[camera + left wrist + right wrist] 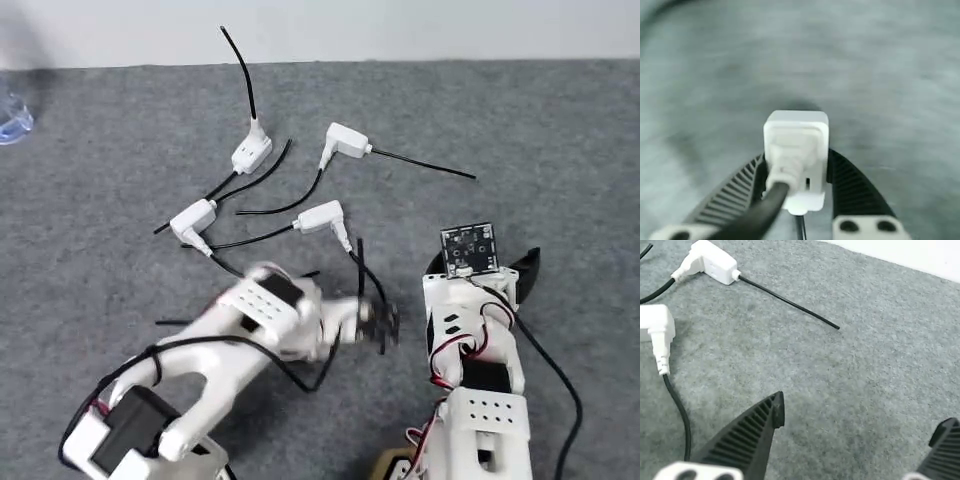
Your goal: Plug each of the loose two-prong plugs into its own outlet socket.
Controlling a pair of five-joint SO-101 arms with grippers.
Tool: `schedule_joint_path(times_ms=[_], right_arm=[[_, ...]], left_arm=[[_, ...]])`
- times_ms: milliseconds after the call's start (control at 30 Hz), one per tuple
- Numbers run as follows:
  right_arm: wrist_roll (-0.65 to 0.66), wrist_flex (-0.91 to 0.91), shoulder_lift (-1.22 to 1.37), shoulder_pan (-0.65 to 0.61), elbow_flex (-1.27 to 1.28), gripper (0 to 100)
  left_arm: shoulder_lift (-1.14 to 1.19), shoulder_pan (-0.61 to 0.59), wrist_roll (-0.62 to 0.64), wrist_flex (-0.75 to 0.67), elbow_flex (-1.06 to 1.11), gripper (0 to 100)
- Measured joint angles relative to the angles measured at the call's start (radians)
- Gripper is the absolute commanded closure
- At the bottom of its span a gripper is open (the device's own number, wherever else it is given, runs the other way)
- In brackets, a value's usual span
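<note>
My left gripper (796, 164) is shut on a white plug body (796, 142) whose black cord (760, 215) runs back between the fingers. In the high view that gripper (378, 325) is down at the carpet near the middle, beside the right arm. Several white plug-and-socket pieces with black cords lie farther back: one at the rear left (251, 150), one at the rear right (345, 142), one on the left (194, 218) and one in the centre (322, 216). My right gripper (860, 417) stands open over bare carpet, with two white pieces (710, 260) (657, 330) lying beyond it.
Grey carpet (560, 130) covers the table, bounded by a pale wall at the back. A thin loose black cord (425, 164) stretches right from the rear-right piece. A clear plastic object (12, 118) sits at the far left edge.
</note>
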Motion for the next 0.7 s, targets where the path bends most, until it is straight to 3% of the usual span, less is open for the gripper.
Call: schedule_joint_path(times_ms=[200, 367, 433, 567, 700], right_arm=[[0.009, -0.058, 0.0, -0.015, 0.032, 56.4], [0.009, -0.061, 0.0, -0.026, 0.032, 56.4], [0.009, -0.061, 0.0, -0.025, 0.032, 56.4], [0.009, -0.064, 0.0, -0.026, 0.032, 56.4], [0.041, -0.064, 0.0, -0.026, 0.032, 56.4]], left_arm=[[-0.091, -0.287, 0.181, -0.133, -0.261, 99], [-0.092, -0.535, 0.302, -0.15, -0.44, 98], [-0.068, -0.583, 0.334, -0.15, -0.494, 91], [0.066, -0.6, 0.361, -0.141, -0.6, 69], [0.198, -0.603, 0.39, -0.133, -0.707, 65]])
